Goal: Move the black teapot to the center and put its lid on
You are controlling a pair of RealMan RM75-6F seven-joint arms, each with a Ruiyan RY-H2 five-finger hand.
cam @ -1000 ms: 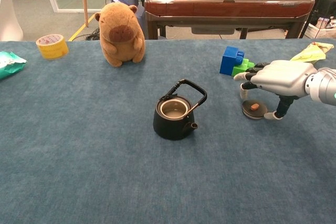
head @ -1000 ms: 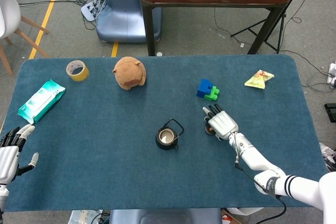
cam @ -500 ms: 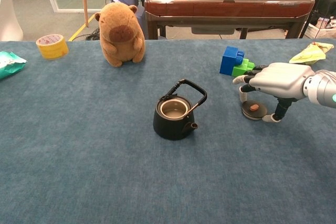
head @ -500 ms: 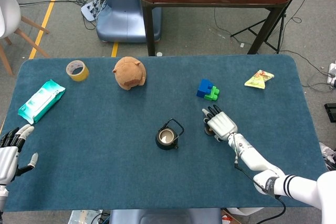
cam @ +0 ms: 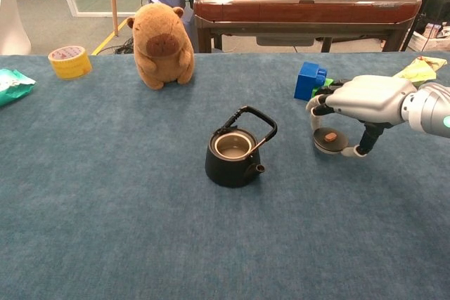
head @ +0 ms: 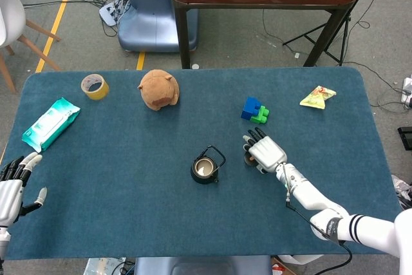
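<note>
The black teapot (head: 206, 167) (cam: 234, 156) stands open near the table's middle, handle upright, spout toward the front. Its round dark lid (cam: 330, 142) with a brown knob is pinched between the thumb and fingers of my right hand (head: 264, 152) (cam: 358, 100), to the right of the pot and a hand's width from it. From the head view the hand covers most of the lid (head: 246, 157). My left hand (head: 13, 188) is held above the table's front left edge, fingers apart, holding nothing.
A brown plush capybara (head: 158, 89) and a yellow tape roll (head: 94, 86) sit at the back left, a teal wipes pack (head: 50, 123) at the left. Blue and green blocks (cam: 309, 81) lie just behind my right hand; a yellow packet (head: 317, 96) lies back right.
My right hand has closed on the lid and carried it a little left toward the teapot. The teapot and the left hand have not moved.
</note>
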